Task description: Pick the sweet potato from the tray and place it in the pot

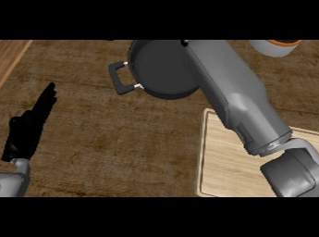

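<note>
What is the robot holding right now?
Cannot tell. The right arm reaches over the pot, and its robot hand is out of sight. The left robot hand is open and holds nothing. No sweet potato shows.

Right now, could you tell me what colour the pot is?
Dark grey, with a black handle; the pot shows in the head view.

Light was even and fairly dim w/ no glare, and only faint soft shading lay on the tabletop (121,134).
</note>
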Controlling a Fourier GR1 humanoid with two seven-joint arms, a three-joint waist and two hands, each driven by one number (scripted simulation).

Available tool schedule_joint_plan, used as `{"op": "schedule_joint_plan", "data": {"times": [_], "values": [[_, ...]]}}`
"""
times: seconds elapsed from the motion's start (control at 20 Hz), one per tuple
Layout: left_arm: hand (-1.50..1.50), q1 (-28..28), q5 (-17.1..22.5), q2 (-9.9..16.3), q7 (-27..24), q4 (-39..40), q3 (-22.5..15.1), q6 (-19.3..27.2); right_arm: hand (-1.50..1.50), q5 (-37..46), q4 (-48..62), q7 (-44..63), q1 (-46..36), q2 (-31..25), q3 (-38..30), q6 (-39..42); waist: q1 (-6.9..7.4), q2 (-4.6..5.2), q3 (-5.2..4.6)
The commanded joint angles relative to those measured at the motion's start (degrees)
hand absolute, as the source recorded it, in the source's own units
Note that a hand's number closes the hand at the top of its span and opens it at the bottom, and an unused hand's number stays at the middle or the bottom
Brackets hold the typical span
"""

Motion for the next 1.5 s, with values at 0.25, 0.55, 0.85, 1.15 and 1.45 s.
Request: {"op": "schedule_joint_plan", "data": {"times": [0.25, 0.55, 0.85, 1.15, 1.45], "values": [[0.00, -0.6, 0.4, 0.5, -0.2, 1.0, 1.0, -0.7, -1.50, -5.3, 2.2, -1.4, 2.7, 0.8, -8.5, -16.0, 0.08, 0.70, 0.09], [0.00, 0.2, -1.0, -1.2, -0.2, 0.4, -0.7, 0.4, -1.50, -5.6, 4.0, -6.1, 1.0, 0.0, -10.1, -20.1, 0.13, 0.47, 0.06], [0.00, 1.7, -1.2, -0.9, -0.4, -0.6, -0.7, 0.4, -1.50, -4.9, -2.7, -9.8, 1.0, 1.1, -11.1, -37.4, 0.25, -0.13, 0.14], [0.00, 0.1, -1.8, -1.6, 0.9, -0.2, -0.9, 1.0, -1.50, -12.0, -2.0, -14.3, 1.4, 2.3, -13.9, -44.3, -0.35, -0.56, 0.13], [0.00, 1.1, 0.0, -0.3, 0.0, 0.4, 1.5, -0.7, -1.50, -25.1, -2.3, -21.1, 2.7, 2.3, -8.8, -46.6, -0.36, -1.65, 0.11]]}}
